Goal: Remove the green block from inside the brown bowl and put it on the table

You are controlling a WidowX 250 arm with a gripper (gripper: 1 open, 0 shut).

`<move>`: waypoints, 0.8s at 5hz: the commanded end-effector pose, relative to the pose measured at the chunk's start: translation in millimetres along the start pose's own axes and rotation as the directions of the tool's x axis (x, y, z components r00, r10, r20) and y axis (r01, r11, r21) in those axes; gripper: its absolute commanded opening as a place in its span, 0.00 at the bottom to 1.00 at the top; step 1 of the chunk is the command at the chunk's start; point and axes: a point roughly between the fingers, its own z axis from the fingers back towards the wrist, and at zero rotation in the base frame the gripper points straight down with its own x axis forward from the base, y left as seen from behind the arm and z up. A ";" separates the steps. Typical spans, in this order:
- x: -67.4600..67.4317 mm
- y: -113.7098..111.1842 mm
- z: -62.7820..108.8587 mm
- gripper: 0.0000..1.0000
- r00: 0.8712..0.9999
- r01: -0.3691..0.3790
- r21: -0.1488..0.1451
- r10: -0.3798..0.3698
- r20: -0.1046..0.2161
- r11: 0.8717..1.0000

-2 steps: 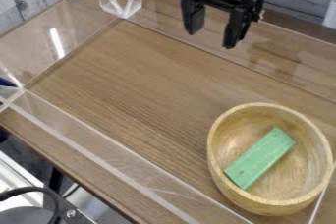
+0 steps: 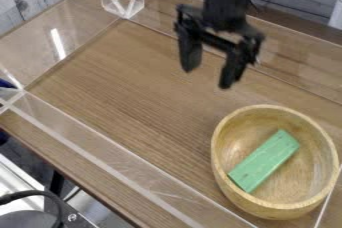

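If lowered off-line with jaws spread apart and holding nothing, could catch the rim of the brown bowl (image 2: 222, 147) and tip or shove it, leaving the green block (image 2: 265, 161) ungrasped inside.

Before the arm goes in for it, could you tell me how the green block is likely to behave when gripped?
The green block looks stiff, given its straight edges. Being small and slim, it is probably light. Its flat sides suggest it would slide rather than roll inside the brown bowl.
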 end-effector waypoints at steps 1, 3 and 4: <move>-5.2 -26.8 5.7 1.00 0.994 0.079 0.006 -0.079 0.072 0.997; -6.6 -54.5 -6.1 1.00 0.984 0.166 0.005 -0.166 0.071 0.986; -5.9 -61.6 -11.8 1.00 0.979 0.193 0.002 -0.192 0.069 0.981</move>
